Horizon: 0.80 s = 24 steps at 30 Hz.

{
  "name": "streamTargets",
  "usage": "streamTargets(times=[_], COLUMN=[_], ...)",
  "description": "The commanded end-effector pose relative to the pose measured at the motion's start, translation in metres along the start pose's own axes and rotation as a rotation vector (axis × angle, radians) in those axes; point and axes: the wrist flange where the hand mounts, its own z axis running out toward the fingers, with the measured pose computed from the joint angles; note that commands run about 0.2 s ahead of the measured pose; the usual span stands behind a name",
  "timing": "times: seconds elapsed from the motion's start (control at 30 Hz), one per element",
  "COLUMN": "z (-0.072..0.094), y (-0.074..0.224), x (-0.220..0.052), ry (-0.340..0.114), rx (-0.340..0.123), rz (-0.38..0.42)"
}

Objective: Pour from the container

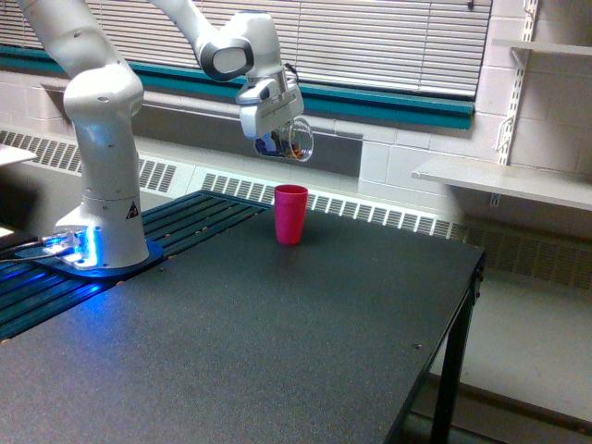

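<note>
Gripping a small clear cup point(294, 141), the gripper point(277, 139) of a white Franka Panda arm point(102, 139) hangs in the air above a dark table point(277, 342). Its fingers are clamped on the cup's sides, spread only as wide as the cup itself. The cup is tipped onto its side, its long axis close to level, with its round open mouth facing toward three o'clock in the exterior view. Brown bits show through the clear wall near the fingers; how many there are is too small to tell.

At about six o'clock from the held cup, an opaque pink cup point(290, 214) stands upright on the table, mouth up. The two cups are apart, with clear air between them.

The table's far edge lies just behind the pink cup, in front of a long white radiator grille point(370, 213) along the wall. The table's right edge runs from three o'clock down toward five o'clock, with a black leg point(450, 370) beneath it. A wide stretch of bare tabletop spreads from the pink cup toward six o'clock. The arm's base point(97, 250) sits at nine o'clock, glowing blue at its foot. Window blinds point(388, 37) fill the wall at twelve o'clock, and shelves point(504, 176) hang at three o'clock.
</note>
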Motion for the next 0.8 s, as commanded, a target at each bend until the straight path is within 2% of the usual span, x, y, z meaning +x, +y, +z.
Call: streamTargets(times=[0.03,0.8], z=[0.003,0.017], y=[0.005,0.019], x=[0.001,0.000], ry=[-0.009,-0.063], rx=[0.006,0.008], rz=[0.069,0.155])
